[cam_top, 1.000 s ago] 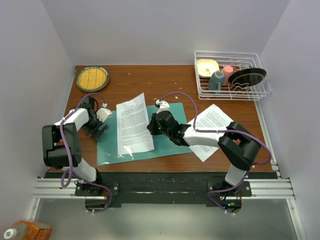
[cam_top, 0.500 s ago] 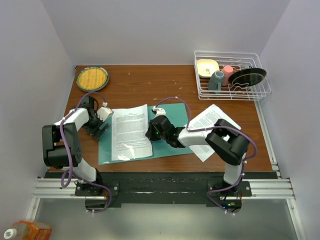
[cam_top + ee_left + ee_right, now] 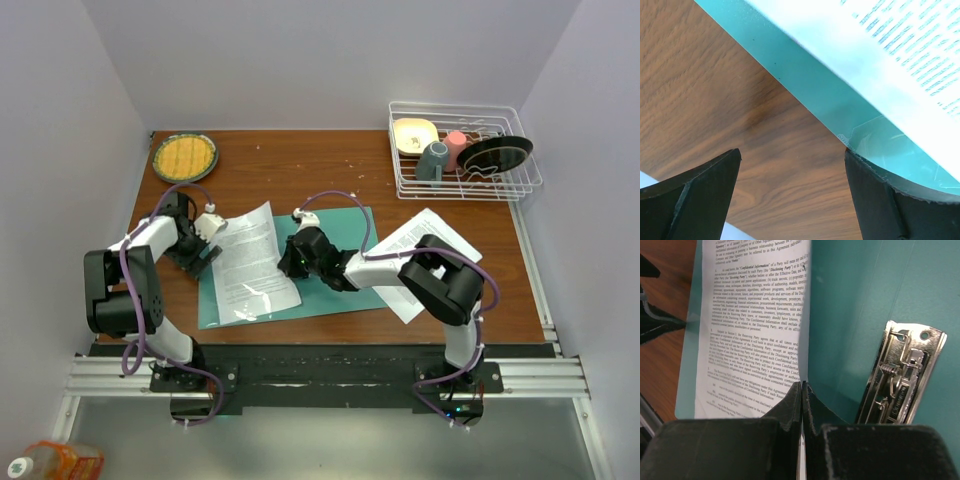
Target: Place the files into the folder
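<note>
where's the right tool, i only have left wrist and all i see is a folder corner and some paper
Observer: The right tool is shut on the right edge of that printed sheet, over the middle of the open folder.
Operator: any more paper out there
Observer: Yes, a second sheet lies on the table to the right of the folder, partly under the right arm.
Operator: anything inside the folder to snag on
Observer: A metal clip sits on the folder's inner face, just right of the pinched edge.
</note>
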`<action>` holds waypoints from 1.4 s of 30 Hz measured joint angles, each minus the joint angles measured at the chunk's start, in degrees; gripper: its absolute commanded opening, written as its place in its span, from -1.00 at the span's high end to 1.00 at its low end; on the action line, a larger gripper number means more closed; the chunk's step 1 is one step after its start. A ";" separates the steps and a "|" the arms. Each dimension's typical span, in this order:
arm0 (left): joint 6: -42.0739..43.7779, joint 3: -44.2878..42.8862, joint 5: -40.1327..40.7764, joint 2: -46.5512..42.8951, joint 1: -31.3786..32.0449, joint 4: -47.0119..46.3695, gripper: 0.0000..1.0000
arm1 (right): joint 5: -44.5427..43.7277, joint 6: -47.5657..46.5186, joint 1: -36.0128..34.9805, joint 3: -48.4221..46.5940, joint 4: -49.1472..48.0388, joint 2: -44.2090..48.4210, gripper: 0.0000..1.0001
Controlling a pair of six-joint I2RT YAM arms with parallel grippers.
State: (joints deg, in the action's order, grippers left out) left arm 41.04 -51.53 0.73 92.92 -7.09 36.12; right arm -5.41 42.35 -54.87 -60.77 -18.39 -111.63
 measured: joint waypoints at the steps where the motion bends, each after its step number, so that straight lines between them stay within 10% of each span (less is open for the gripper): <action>1: -0.07 0.00 -0.46 -0.07 0.00 -0.07 -0.83 | -0.11 0.42 -0.07 -0.20 0.02 -0.17 1.00; 42: -8.50 1.90 -9.09 -2.08 0.15 -4.35 -0.70 | -8.00 8.63 -0.44 9.77 9.18 8.83 0.88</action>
State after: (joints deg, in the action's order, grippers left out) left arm 32.53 -49.63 -8.36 90.85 -6.94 31.77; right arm -13.41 50.98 -55.31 -51.00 -9.21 -102.80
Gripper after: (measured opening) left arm 0.855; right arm 0.007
